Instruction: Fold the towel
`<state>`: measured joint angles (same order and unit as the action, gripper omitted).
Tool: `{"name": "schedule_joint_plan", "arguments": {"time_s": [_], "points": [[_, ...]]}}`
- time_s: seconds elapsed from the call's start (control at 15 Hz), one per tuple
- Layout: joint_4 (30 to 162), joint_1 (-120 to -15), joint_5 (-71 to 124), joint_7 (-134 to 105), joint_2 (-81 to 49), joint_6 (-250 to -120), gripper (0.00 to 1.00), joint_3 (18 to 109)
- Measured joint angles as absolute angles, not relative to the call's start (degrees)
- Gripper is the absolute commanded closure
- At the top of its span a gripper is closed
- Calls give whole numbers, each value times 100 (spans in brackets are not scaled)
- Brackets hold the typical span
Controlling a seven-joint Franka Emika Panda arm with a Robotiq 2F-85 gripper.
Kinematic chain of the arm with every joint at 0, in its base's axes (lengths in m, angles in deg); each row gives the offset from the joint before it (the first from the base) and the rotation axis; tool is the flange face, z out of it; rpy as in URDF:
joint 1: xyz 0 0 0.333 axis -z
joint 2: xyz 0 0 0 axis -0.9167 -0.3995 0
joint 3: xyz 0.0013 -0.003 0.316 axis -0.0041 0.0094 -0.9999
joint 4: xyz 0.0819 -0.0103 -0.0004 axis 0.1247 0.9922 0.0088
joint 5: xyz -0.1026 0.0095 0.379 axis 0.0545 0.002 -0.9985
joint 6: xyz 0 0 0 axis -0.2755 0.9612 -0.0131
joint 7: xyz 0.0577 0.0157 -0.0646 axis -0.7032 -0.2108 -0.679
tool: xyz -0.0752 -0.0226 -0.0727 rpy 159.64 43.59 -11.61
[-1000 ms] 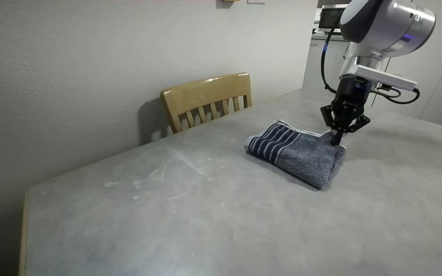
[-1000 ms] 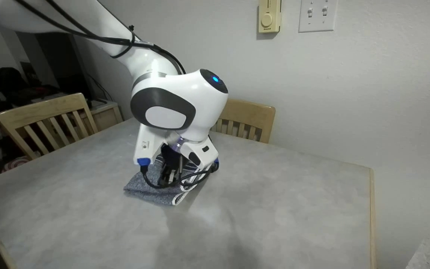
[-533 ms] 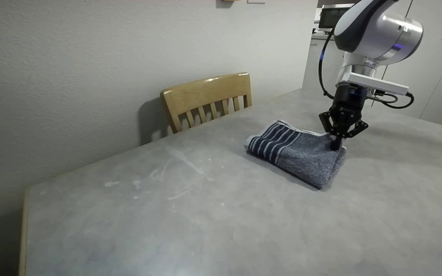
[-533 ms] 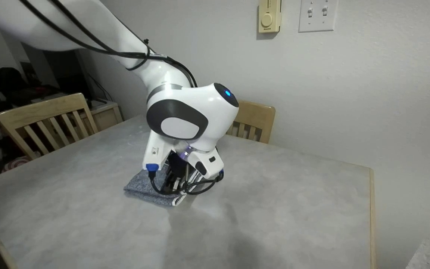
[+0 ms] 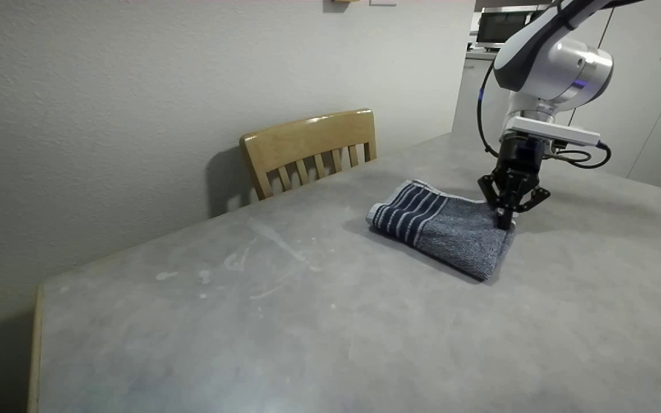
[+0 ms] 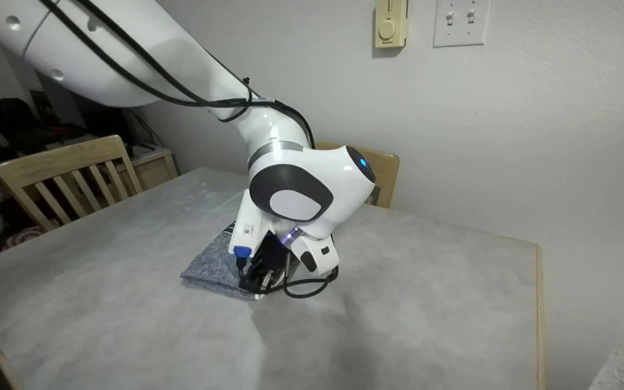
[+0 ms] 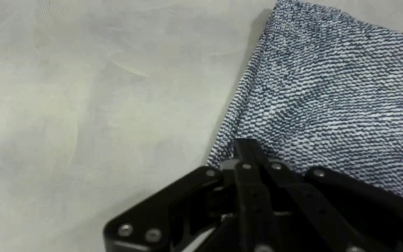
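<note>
The blue-grey towel (image 5: 459, 235) (image 6: 212, 265) lies folded in layers on the table, with dark and pale stripes at its far end from my gripper in an exterior view. It also shows in an exterior view, partly behind the arm, and in the wrist view (image 7: 334, 91). My gripper (image 5: 504, 221) points down at the towel's plain end, close to its hemmed corner. In the wrist view my gripper (image 7: 249, 148) has its fingers together, with the tips pressed against the towel's top near a folded edge. No cloth shows between them. The arm hides part of the towel.
The grey table (image 5: 284, 344) carries the towel. A wooden chair (image 5: 313, 132) stands against the wall behind it. Another wooden chair (image 6: 68, 173) stands at the table's side. A cable (image 6: 312, 292) hangs beside my gripper close to the table.
My gripper has moved lower and along the towel's end, rightward in an exterior view. The raised cloth at that end now lies flatter, with its layers closer together. The fingers look shut throughout.
</note>
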<state>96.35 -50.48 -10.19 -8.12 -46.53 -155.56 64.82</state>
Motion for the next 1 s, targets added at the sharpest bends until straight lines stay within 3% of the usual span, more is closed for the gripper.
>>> {"name": "schedule_joint_plan", "arguments": {"time_s": [0.47,1.0], "points": [[9523,-5335,-696,-704,-4297,-15685,100,6520],[10439,-5910,994,-153,-2708,-15952,100,6903]]}}
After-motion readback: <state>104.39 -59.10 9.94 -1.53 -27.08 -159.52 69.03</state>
